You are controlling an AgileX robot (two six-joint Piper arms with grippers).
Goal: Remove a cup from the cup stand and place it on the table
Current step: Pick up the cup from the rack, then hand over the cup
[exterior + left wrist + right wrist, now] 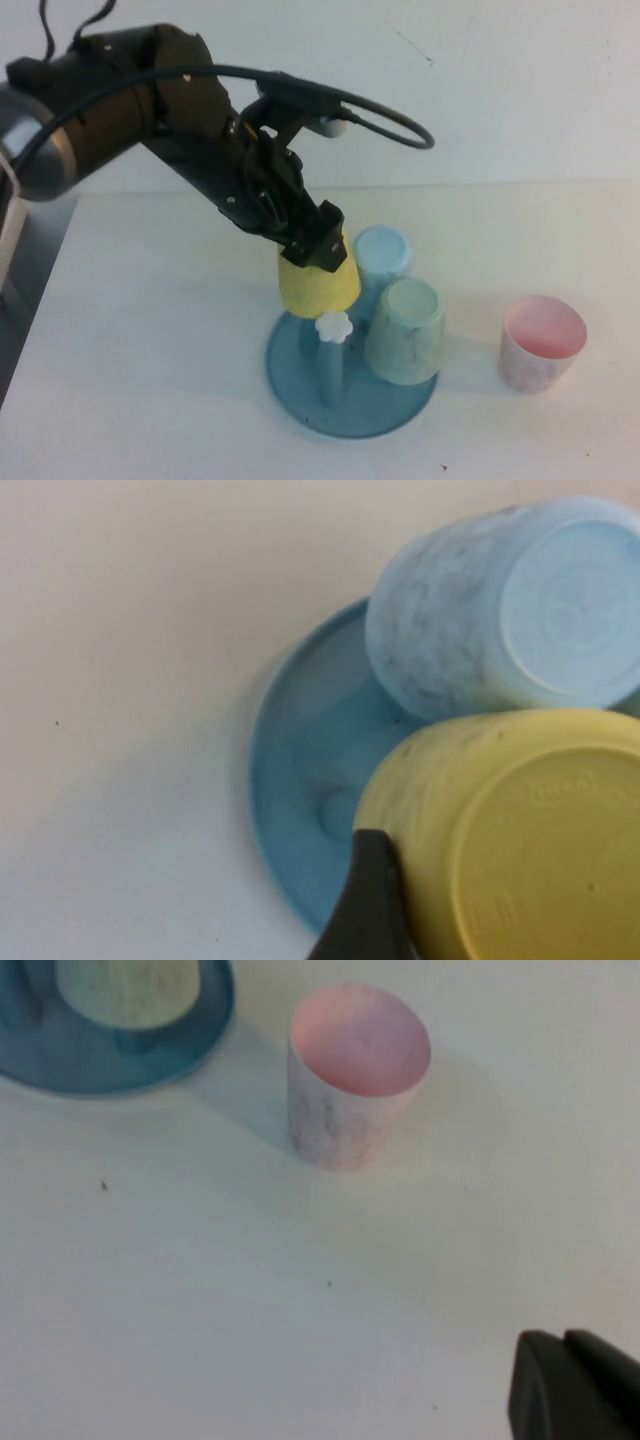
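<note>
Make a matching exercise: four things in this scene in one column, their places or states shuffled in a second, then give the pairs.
1. yellow cup
2. pink cup
3. pale green cup
4. right gripper

A. upright on the table
B. shut above the table, near the pink cup
C. upside down on the cup stand, untouched
D. upside down, lifted off the stand, left gripper around its base

Pairs: 1-D, 2-A, 3-C, 4-B
</note>
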